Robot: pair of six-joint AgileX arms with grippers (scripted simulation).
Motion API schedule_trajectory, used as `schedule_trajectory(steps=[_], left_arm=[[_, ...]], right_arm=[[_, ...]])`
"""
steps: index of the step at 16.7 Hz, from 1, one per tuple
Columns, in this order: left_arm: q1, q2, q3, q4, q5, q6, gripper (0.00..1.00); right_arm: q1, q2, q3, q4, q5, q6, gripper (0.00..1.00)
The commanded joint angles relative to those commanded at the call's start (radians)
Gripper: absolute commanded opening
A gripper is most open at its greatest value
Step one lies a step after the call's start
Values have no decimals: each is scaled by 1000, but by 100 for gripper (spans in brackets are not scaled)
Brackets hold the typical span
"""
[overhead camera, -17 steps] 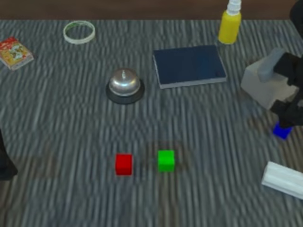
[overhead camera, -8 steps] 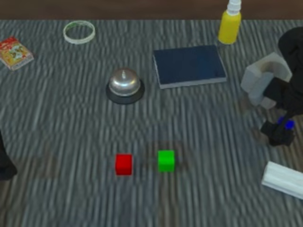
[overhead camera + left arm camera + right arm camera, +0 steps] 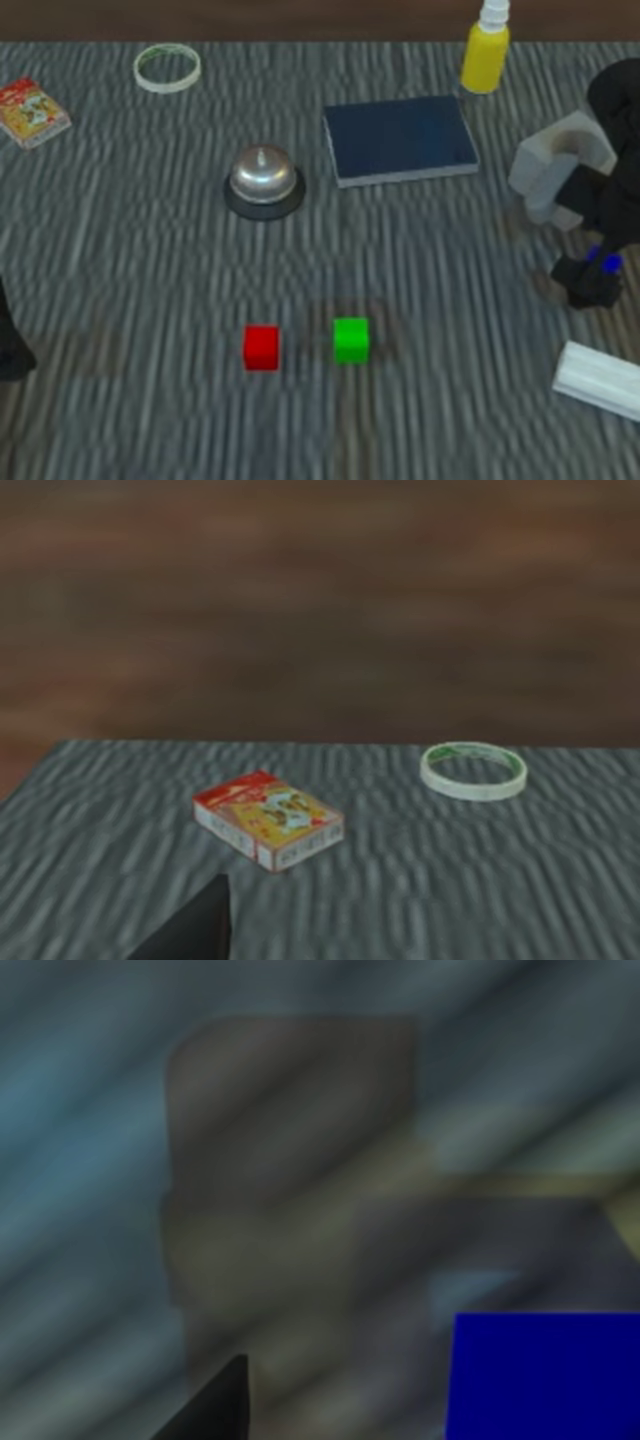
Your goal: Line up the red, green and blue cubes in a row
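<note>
My right gripper (image 3: pixel 592 280) is black, with a deep blue cube (image 3: pixel 605 263) at it. The other cubes are bright red (image 3: pixel 261 347) and bright green (image 3: pixel 351 339). The table (image 3: pixel 120 250) is grey with stripes. The bottle (image 3: pixel 485 55) is yellow.

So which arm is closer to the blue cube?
The right. Its tool is directly over the blue cube at the table's right side; the left arm sits parked at the far left edge.

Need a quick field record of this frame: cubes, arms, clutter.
red cube: near table middle, left of green
green cube: beside red, small gap
blue cube: at right edge, under right gripper, mostly hidden
left arm: parked at left edge
clutter: bell, book, yellow bottle, tape ring, grey block
</note>
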Motion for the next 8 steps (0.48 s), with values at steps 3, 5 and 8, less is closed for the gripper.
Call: schedule_trajectory(steps=[3, 5, 8], left_arm=[[0, 0, 0, 0, 0, 0, 100], [0, 0, 0, 0, 0, 0, 100], [0, 0, 0, 0, 0, 0, 100]], right_arm=[[0, 0, 0, 0, 0, 0, 47], [0, 0, 0, 0, 0, 0, 32], [0, 0, 0, 0, 0, 0, 10]])
